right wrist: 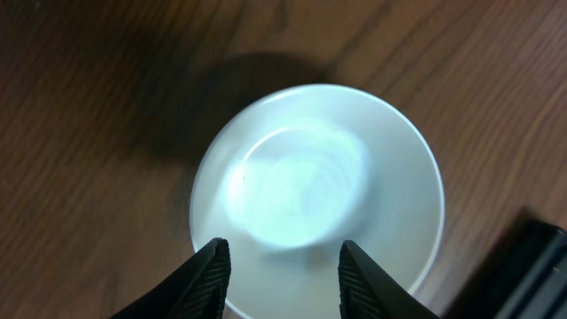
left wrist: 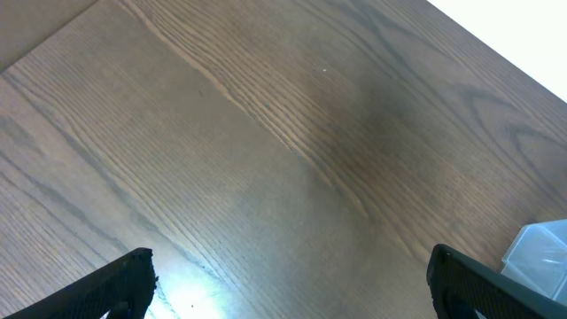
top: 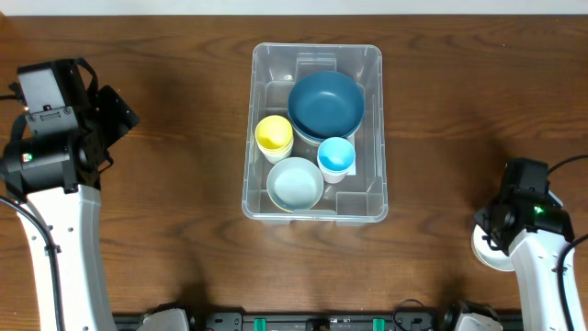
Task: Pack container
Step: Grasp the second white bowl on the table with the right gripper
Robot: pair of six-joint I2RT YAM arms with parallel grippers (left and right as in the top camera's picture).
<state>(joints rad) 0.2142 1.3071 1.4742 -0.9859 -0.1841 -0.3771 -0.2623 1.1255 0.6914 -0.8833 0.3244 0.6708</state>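
Note:
The container [top: 317,48] is a large clear plastic bin at the middle back of the table; one corner of it [left wrist: 542,252] shows in the left wrist view. Inside it sit a dark blue bowl [top: 325,103], a yellow cup [top: 274,134], a light blue cup [top: 336,156] and a pale bowl [top: 295,183]. A white bowl [right wrist: 319,190] stands on the table at the front right [top: 485,254]. My right gripper [right wrist: 283,266] hangs just above it, open, fingers over its near side with nothing between them. My left gripper [left wrist: 288,283] is wide open over bare wood at the far left.
The table is dark wood [top: 165,184]. The left arm [top: 64,129] stands along the left edge and the right arm [top: 537,230] at the front right corner, partly covering the white bowl from above.

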